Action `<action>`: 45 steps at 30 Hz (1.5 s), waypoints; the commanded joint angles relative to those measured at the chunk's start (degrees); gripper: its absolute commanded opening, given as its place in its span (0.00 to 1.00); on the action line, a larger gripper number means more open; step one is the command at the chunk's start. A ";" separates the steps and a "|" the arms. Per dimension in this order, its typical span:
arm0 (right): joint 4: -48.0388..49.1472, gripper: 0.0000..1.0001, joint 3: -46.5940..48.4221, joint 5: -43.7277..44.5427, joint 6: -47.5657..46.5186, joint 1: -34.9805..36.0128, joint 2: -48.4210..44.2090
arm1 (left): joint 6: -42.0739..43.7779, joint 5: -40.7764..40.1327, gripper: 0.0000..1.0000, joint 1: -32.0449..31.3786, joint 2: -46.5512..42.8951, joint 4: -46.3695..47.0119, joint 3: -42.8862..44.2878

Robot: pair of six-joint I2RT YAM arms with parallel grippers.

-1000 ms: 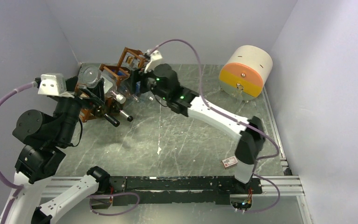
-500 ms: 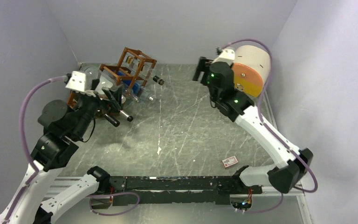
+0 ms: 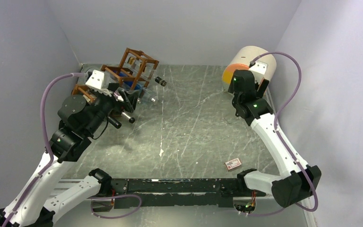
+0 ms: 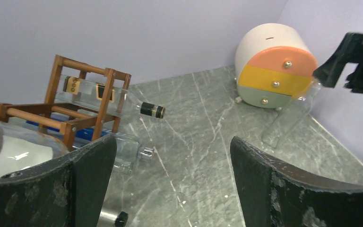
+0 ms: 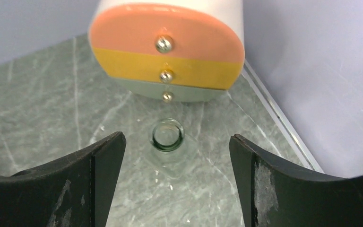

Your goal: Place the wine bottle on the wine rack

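Note:
The wine rack (image 3: 133,65) of reddish-brown bars stands at the back left, and also shows in the left wrist view (image 4: 61,113). A clear bottle with a black cap (image 4: 123,101) lies in its upper cell. A silver-capped bottle (image 4: 128,152) lies below. My left gripper (image 4: 172,142) is open and empty just in front of the rack (image 3: 123,100). My right gripper (image 5: 176,137) is open, close to the top of an upright clear bottle (image 5: 168,135) by the cabinet. That bottle also shows in the left wrist view (image 4: 290,116). The right arm hides it in the top view.
A round cabinet with orange, yellow and green drawers (image 3: 250,71) stands at the back right against the wall. Two dark-capped bottles (image 3: 123,119) lie beside the rack. A small red and white box (image 3: 233,163) lies near the front rail (image 3: 179,185).
My right arm has swung away from the rack to the back right, over the upright bottle by the cabinet. My left arm has shifted a little to the right beside the rack.

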 commanded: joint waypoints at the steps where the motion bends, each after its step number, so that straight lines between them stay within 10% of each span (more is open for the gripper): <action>1: 0.29 0.82 -4.02 -5.00 1.50 -3.72 0.64 | -4.09 5.14 0.93 0.28 0.02 4.66 -2.20; 7: 5.01 0.58 -7.29 -10.68 -0.92 -6.29 1.55 | -7.66 9.44 0.92 0.27 2.24 5.64 -3.58; 16: 8.30 0.53 -6.97 -12.92 -4.40 -7.34 4.61 | -6.31 9.21 0.92 0.26 3.08 7.23 -4.68; 25: 8.50 0.00 -5.61 -19.11 -10.01 -7.22 3.79 | -5.76 10.41 0.91 0.26 4.95 9.00 -5.99; 45: 22.52 0.00 -9.46 -74.54 1.90 -7.22 -4.31 | -4.40 29.22 0.96 -1.29 13.31 25.69 -17.90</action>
